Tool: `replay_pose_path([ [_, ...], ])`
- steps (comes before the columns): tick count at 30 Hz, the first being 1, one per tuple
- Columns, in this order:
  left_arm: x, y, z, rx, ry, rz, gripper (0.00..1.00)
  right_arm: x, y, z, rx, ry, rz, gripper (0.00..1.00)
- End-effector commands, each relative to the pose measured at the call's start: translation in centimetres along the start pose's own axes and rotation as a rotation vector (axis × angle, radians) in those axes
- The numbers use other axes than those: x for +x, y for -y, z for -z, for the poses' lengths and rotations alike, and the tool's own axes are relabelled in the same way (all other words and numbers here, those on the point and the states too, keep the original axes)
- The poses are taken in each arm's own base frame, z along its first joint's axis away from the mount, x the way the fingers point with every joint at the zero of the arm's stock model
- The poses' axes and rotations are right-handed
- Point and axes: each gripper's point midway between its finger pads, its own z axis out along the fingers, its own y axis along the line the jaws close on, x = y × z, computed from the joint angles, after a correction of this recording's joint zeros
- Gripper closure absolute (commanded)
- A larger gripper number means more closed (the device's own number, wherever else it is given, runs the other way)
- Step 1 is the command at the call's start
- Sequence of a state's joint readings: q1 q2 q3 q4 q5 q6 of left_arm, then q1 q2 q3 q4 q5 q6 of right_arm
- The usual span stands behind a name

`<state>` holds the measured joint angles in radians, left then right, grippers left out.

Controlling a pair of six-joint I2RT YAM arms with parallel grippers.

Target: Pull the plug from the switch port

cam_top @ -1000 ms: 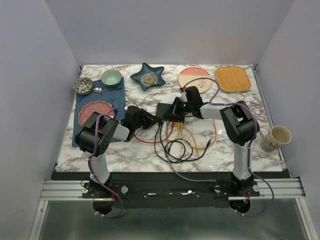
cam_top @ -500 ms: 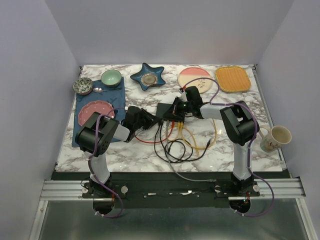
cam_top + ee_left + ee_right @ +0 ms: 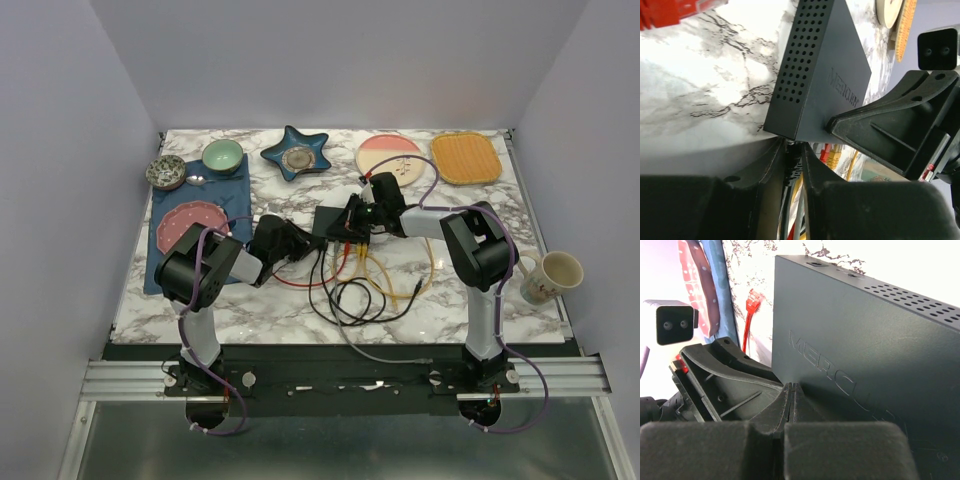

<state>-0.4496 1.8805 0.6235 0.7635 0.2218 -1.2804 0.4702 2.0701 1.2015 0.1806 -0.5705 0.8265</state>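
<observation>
The switch [image 3: 333,221] is a flat matte-black box in the middle of the table, with black, red and yellow cables trailing from its near edge. My left gripper [image 3: 303,240] is at the switch's left near corner. In the left wrist view the switch [image 3: 825,75] fills the top, and my left gripper [image 3: 792,150] is shut on a black plug [image 3: 792,165] at the socket edge. Red and yellow plugs [image 3: 830,154] sit beside it. My right gripper [image 3: 356,214] is shut, with its tips [image 3: 792,387] resting on the switch's top face [image 3: 865,350].
Loose cable loops [image 3: 350,295] lie in front of the switch. A star dish [image 3: 296,152], green bowl [image 3: 222,155], cream plate [image 3: 388,155] and orange mat [image 3: 465,158] line the back. A pink plate [image 3: 190,222] lies on a blue cloth at left. A mug [image 3: 550,275] stands at the right edge.
My left arm's elbow has shifted slightly to the right and away. Both grippers stay at the switch, and the switch has not visibly moved.
</observation>
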Motion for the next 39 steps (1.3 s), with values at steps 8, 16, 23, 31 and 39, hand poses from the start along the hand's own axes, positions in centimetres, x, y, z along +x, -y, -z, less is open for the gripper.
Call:
replay_pose_path([
  [8, 3.4, -7.7, 0.7, -0.245, -0.085, 0.013, 0.96, 1.2, 3.6, 0.8, 0.15, 0.021, -0.019, 0.99],
  [16, 3.5, -7.8, 0.7, -0.234, -0.087, 0.02, 1.0, 1.7, 1.9, 3.2, 0.155, 0.07, 0.015, 0.99],
  [23, 3.6, -7.6, 0.6, -0.224, -0.091, 0.023, 1.0, 3.4, 2.9, 2.6, 0.189, 0.005, -0.01, 0.99],
  [31, 3.8, -7.5, 0.8, -0.217, -0.1, 0.017, 1.0, 3.0, 3.1, 1.6, 0.213, -0.01, -0.003, 0.99],
  [39, 4.7, -8.4, 2.8, -0.242, -0.124, -0.032, 1.0, 2.5, 4.3, 0.2, 0.263, -0.03, -0.042, 0.99],
])
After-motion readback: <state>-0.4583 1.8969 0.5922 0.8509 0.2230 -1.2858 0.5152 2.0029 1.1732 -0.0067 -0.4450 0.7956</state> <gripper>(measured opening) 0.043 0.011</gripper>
